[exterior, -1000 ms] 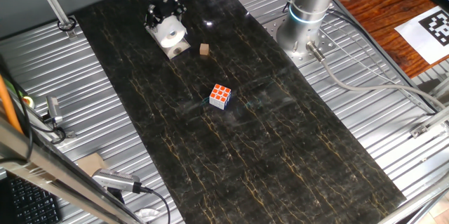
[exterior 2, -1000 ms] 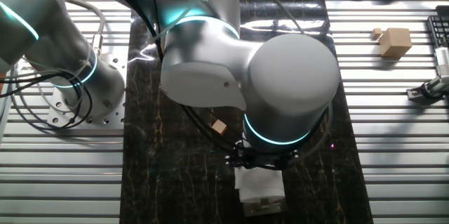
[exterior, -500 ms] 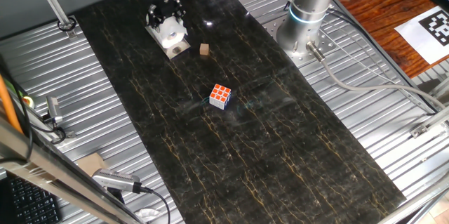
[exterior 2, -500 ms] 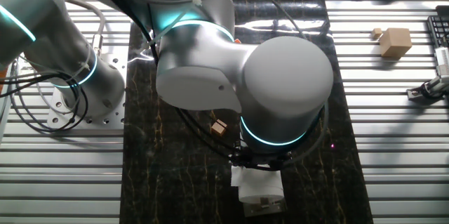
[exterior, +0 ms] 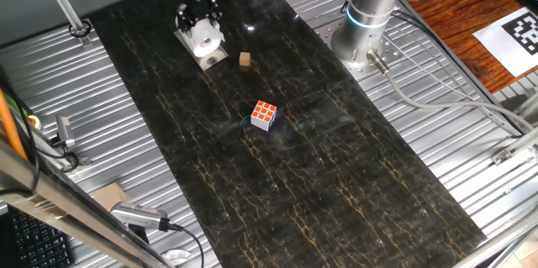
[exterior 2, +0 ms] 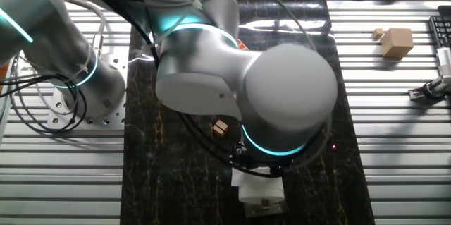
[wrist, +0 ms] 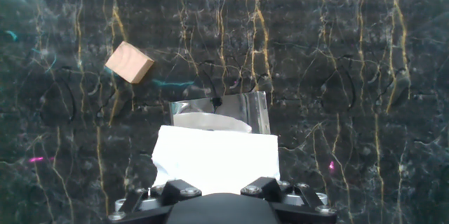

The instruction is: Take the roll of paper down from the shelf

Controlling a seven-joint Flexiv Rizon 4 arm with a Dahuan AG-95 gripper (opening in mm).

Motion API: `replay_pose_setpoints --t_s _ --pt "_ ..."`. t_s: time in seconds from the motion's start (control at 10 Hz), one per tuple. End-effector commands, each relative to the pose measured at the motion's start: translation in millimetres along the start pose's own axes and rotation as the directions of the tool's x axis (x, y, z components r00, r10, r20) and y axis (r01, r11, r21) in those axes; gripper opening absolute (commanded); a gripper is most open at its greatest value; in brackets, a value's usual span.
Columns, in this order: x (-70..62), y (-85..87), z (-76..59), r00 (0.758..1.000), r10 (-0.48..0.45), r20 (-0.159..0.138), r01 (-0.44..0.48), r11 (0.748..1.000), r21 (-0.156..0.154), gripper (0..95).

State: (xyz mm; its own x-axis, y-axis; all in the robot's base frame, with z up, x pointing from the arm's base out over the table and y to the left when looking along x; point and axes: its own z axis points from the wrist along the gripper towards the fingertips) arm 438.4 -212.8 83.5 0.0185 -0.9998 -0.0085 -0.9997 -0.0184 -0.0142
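Observation:
The roll of paper [exterior: 204, 41] is a fat white cylinder on a small shiny shelf [exterior: 213, 56] at the far end of the black mat. My gripper [exterior: 200, 28] is down over the roll with a dark finger on each side, and the jaws look open around it. In the hand view the roll [wrist: 214, 157] fills the lower middle just ahead of the hand, with the shelf's clear plate [wrist: 258, 112] behind it. In the other fixed view the arm hides the gripper, and the roll and shelf [exterior 2: 259, 188] show below it.
A small tan wooden block [exterior: 245, 60] lies just right of the shelf and also shows in the hand view [wrist: 129, 62]. An orange-and-white puzzle cube [exterior: 264, 115] sits mid-mat. The robot base [exterior: 366, 24] stands at the right. Ribbed metal borders the mat.
The gripper has stayed at about the same height around the roll and the arm's links have turned slightly. The roll, block and cube have stayed in place.

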Motion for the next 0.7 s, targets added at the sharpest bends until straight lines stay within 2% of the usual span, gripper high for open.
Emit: replay_pose_setpoints --t_s 0.1,0.3,0.7 --pt "-3.9 -1.4 -2.2 1.000 0.010 0.005 -0.010 1.000 -0.001 0.0" --pt "-7.0 -1.4 -5.3 1.000 0.019 0.007 -0.019 1.000 -0.003 0.0" --pt "-18.1 1.0 -2.7 0.999 0.049 0.012 -0.049 0.999 -0.003 0.0"
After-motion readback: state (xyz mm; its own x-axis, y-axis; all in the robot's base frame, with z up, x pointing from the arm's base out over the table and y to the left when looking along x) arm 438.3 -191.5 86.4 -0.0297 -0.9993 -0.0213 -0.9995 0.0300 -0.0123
